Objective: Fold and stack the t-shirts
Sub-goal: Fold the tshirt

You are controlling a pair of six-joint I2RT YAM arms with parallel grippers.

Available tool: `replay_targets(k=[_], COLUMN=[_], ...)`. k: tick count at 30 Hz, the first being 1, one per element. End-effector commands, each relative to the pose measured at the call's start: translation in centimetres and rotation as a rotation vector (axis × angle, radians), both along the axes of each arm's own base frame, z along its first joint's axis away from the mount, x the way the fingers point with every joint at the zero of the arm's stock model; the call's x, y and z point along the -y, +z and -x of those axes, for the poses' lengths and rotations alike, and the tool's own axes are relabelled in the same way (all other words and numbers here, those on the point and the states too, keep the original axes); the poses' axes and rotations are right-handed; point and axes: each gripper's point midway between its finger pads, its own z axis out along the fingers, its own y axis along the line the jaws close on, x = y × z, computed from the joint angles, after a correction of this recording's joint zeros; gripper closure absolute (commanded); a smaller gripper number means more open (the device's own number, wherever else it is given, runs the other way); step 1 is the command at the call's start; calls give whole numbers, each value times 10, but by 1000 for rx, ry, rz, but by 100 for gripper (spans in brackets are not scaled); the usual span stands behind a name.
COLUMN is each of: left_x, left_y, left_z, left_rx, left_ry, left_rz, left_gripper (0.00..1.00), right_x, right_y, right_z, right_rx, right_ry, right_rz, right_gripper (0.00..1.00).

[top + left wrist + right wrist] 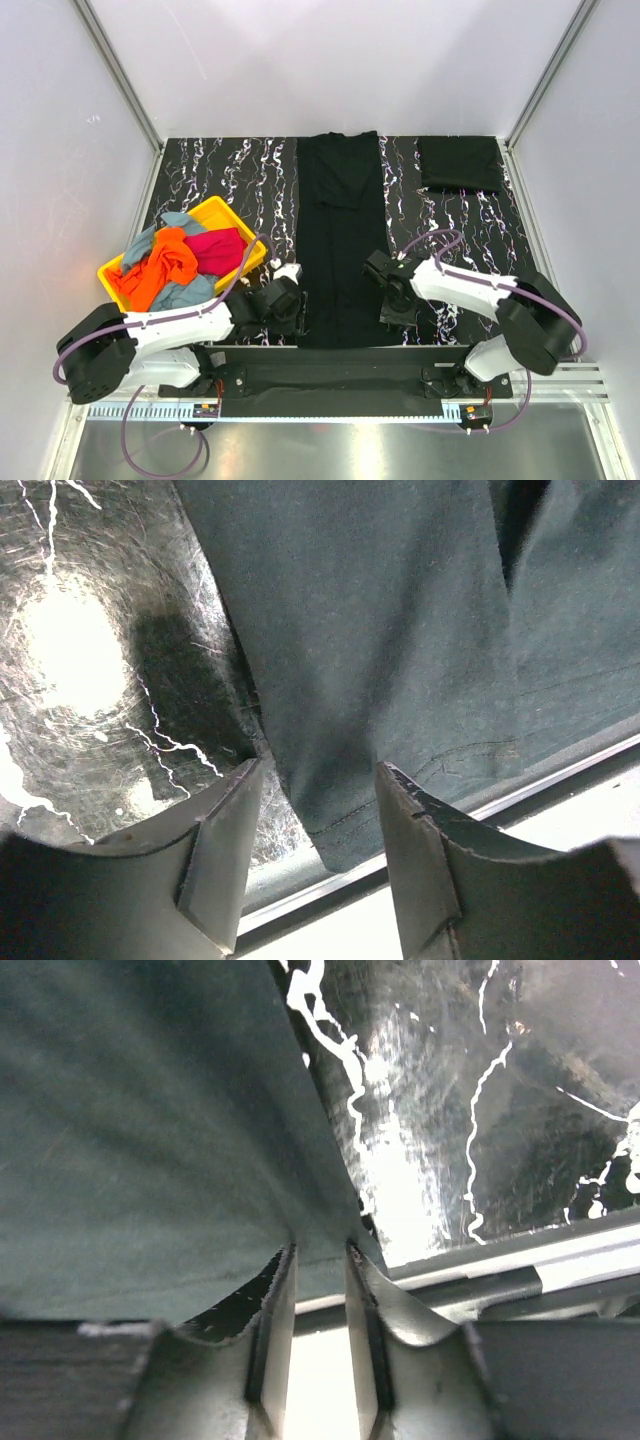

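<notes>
Left gripper (320,780) has its fingers spread around the near hem corner of the long black t-shirt (340,240), which is laid flat on the black marbled table (230,170). It isn't squeezing it. Right gripper (320,1255) is barely parted, with the hem edge at its tips. Folded black tee (460,163) sits far right, and the orange, magenta and grey-blue tees (165,265) fill the yellow plastic tray (222,207).

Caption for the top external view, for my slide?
Left gripper and right gripper flank the near hem of a long black cloth t-shirt on a dark marbled table.
</notes>
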Motion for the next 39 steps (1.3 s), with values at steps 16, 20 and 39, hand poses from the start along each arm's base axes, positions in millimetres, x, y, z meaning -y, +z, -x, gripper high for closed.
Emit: replay_targets(k=[16,20,39], left_x=[-18,-23,-14], left_y=[1,7,2], left_z=[8,9,28], left_rx=[3,12,-71], left_ry=[22,37,66], left_rz=[-19,-6,128], left_gripper=[100,100,50], right_x=[13,-1,-10], right_y=[13,8,-1], right_z=[22,21,25], right_rx=[-20,3,9], right_ry=[24,19,14], right_rz=[-67,-161,-243], right_gripper=[51,51,62])
